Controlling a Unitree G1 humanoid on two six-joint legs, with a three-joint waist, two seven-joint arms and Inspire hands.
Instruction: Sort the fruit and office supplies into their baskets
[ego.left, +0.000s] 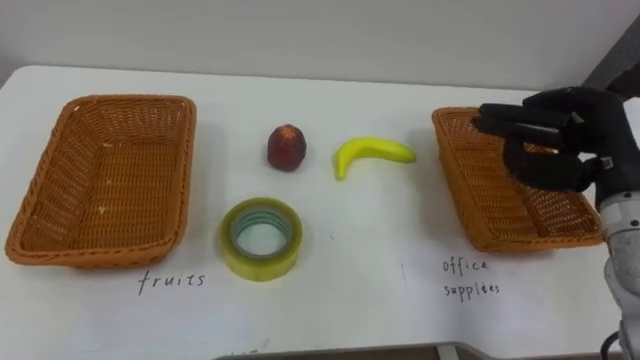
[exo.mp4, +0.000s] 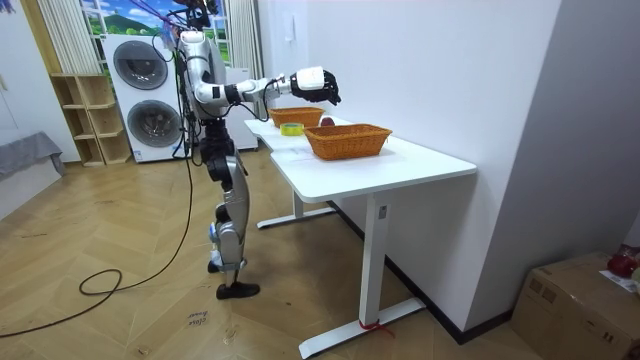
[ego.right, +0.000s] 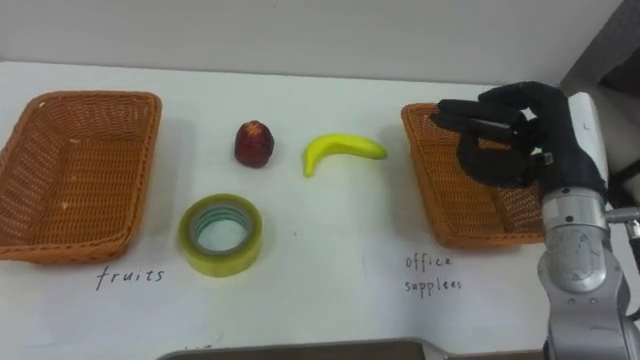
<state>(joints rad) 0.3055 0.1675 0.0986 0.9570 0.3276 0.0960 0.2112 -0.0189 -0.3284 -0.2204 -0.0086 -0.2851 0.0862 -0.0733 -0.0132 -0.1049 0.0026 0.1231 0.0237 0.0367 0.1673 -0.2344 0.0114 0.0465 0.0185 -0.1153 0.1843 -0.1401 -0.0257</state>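
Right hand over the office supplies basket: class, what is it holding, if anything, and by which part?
Nothing is held: the right hand hovers empty, nearly closed, above the office supplies basket.

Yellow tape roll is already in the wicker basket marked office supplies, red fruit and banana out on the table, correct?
No. The left eye view shows the yellowish roll of tape on the white table, not in the brown wicker basket marked office supplies. The dark red fruit and yellow banana are out on the table, as said.
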